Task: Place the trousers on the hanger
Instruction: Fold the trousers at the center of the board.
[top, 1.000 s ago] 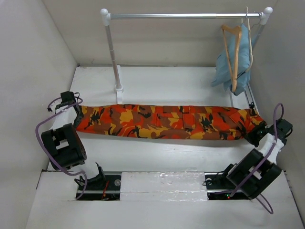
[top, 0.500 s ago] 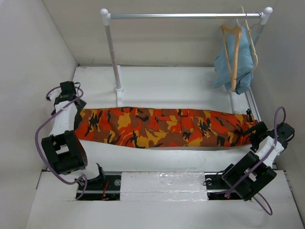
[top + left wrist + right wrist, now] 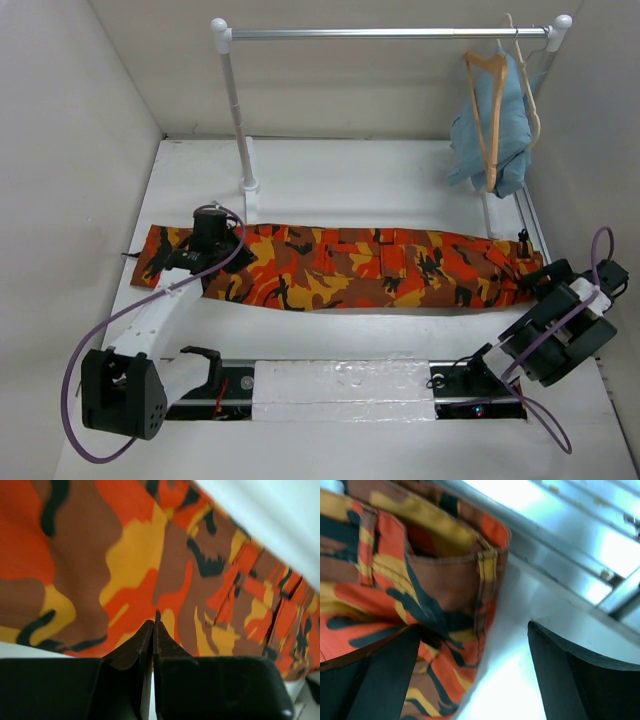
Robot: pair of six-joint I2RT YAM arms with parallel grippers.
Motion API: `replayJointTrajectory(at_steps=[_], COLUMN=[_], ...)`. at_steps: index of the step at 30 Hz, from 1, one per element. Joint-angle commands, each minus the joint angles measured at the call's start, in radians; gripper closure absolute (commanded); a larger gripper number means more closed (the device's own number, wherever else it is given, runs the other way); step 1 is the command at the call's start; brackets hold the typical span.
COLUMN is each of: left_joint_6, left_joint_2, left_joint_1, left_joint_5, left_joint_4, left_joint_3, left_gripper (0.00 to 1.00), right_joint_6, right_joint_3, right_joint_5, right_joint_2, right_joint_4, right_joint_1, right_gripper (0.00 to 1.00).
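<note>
The trousers [image 3: 350,265] are lying flat on the white table [image 3: 350,180], stretching in one long band from its left side to its right edge, in front of the clothes rail [image 3: 380,33]. The cloth is showing a loud camouflage print of bright orange, red, yellow and brown with thin dark squiggles, and stitched pockets and flaps are standing out near the middle. At the right end the waistband is lying open, showing a yellow lining and a belt loop.

The left gripper [image 3: 153,626] is reaching over the left part of the trousers with its fingers pressed together, with no cloth showing between them. The right gripper [image 3: 475,627] is sitting at the waistband end with its fingers spread wide, one over the cloth and the other over bare table.

The hanger [image 3: 489,120] is hanging at the right end of the rail, just in front of a light blue garment [image 3: 510,120], well apart from the trousers.
</note>
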Motion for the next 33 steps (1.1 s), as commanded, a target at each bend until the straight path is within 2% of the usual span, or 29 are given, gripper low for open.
replayJointTrajectory(at_steps=[1, 2, 3, 7, 10, 12, 13, 14, 17, 21, 24, 25, 27, 28, 29, 30, 31, 33], left_joint_6=[0.01, 0.028, 0.036, 0.079, 0.081, 0.071, 0.059, 0.057, 0.068, 0.09, 0.068, 0.059, 0.033, 0.021, 0.001, -0.008, -0.016, -0.03], left_joint_2=[-0.052, -0.055, -0.058, -0.052, -0.032, -0.003, 0.005, 0.008, 0.01, 0.033, 0.053, 0.062, 0.088, 0.096, 0.108, 0.117, 0.126, 0.161], left_joint_1=[-0.026, -0.026, -0.026, -0.026, -0.026, -0.026, -0.026, -0.026, -0.037, -0.124, -0.24, -0.309, -0.372, -0.406, -0.507, -0.508, -0.543, -0.644], left_joint_5=[0.057, 0.039, 0.019, -0.093, -0.133, -0.112, -0.055, -0.031, 0.011, -0.012, -0.062, -0.096, -0.138, -0.168, -0.205, -0.205, -0.242, -0.289], left_joint_4=[0.03, 0.025, 0.004, -0.033, -0.021, 0.0, 0.005, 0.023, 0.025, 0.01, 0.02, 0.019, 0.025, 0.029, 0.039, 0.042, 0.045, 0.034], left_joint_3=[-0.006, 0.0, 0.015, 0.084, 0.123, 0.143, 0.147, 0.155, 0.177, 0.212, 0.209, 0.209, 0.201, 0.195, 0.183, 0.181, 0.18, 0.193], left_gripper=[1.0, 1.0, 1.0, 1.0, 1.0, 1.0, 1.0, 1.0, 1.0, 1.0, 1.0, 1.0, 1.0, 1.0, 1.0, 1.0, 1.0, 1.0], right_joint_6=[0.028, 0.031, 0.033, -0.05, -0.096, -0.093, -0.085, -0.081, -0.078, -0.049, -0.007, 0.005, 0.022, 0.027, 0.036, 0.036, 0.039, 0.04], right_joint_3=[0.018, 0.019, 0.015, 0.054, 0.078, 0.072, 0.044, 0.026, -0.027, -0.004, -0.005, -0.011, -0.036, -0.042, -0.05, -0.056, -0.065, -0.074], right_joint_5=[0.001, 0.01, 0.009, -0.086, -0.112, -0.044, -0.01, 0.039, 0.015, 0.01, -0.009, -0.011, -0.025, -0.036, -0.024, -0.023, -0.019, -0.019], right_joint_2=[0.045, 0.051, 0.056, 0.032, -0.057, -0.178, -0.208, -0.225, -0.178, -0.049, -0.016, -0.006, 0.005, 0.016, 0.021, 0.021, 0.024, 0.027], right_joint_4=[0.129, 0.136, 0.152, 0.102, 0.012, -0.045, -0.051, -0.044, 0.019, 0.048, 0.086, 0.097, 0.145, 0.158, 0.165, 0.181, 0.195, 0.214], right_joint_1=[-0.005, -0.005, -0.005, 0.004, 0.05, 0.05, 0.05, 0.05, -0.007, -0.018, -0.018, -0.009, 0.005, 0.025, 0.045, 0.045, 0.054, 0.068], right_gripper=[0.08, 0.14, 0.15, 0.07, 0.08, 0.08, 0.08, 0.06, 0.05, 0.05, 0.07, 0.09, 0.19, 0.28, 0.32, 0.32, 0.46, 0.63])
